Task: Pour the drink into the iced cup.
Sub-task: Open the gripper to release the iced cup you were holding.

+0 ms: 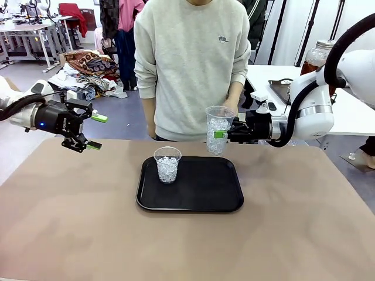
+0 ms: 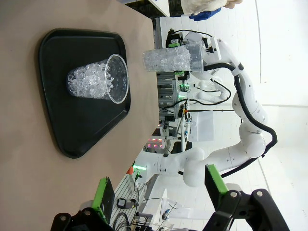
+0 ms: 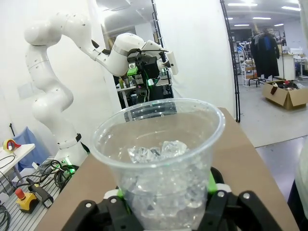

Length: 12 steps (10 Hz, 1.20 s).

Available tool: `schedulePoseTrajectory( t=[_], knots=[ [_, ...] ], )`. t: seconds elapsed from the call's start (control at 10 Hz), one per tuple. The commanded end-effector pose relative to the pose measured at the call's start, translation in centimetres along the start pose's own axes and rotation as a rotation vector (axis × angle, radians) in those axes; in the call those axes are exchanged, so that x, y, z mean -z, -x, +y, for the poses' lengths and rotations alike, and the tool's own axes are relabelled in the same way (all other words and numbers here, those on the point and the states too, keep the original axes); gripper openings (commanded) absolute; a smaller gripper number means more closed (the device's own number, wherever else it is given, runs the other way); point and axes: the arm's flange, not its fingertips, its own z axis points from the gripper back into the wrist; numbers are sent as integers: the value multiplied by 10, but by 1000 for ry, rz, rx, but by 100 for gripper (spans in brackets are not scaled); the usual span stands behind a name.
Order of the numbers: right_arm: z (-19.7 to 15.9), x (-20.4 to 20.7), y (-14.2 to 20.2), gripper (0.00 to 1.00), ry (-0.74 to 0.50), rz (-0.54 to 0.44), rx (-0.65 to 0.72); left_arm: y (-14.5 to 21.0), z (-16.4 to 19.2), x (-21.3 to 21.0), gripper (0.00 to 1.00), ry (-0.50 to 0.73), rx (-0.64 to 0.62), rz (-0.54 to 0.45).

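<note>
My right gripper is shut on a tall clear cup of ice, holding it upright in the air above the far right corner of the black tray. In the right wrist view that cup stands between the fingers. A shorter clear cup of ice stands on the tray's left part. My left gripper hovers open over the table's left side, far from both cups. The drink, a brownish liquid in a glass jar, stands on the white table at the back right, partly behind my right arm.
A person in a grey sweatshirt stands at the far edge, one hand close behind the held cup. In the left wrist view the short cup and the tray lie ahead of the open fingers.
</note>
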Motion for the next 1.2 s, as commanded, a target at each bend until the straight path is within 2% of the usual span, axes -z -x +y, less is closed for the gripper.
schedulePoseTrajectory(
  t=[0.0, 1.1],
  knots=[
    [2, 0, -6, 69, 2, -6, -9, 0, -1, 0, 100, 3, -7, 0],
    [2, 0, -6, 69, 2, -6, -9, 0, -1, 0, 100, 3, -7, 0]
  ],
)
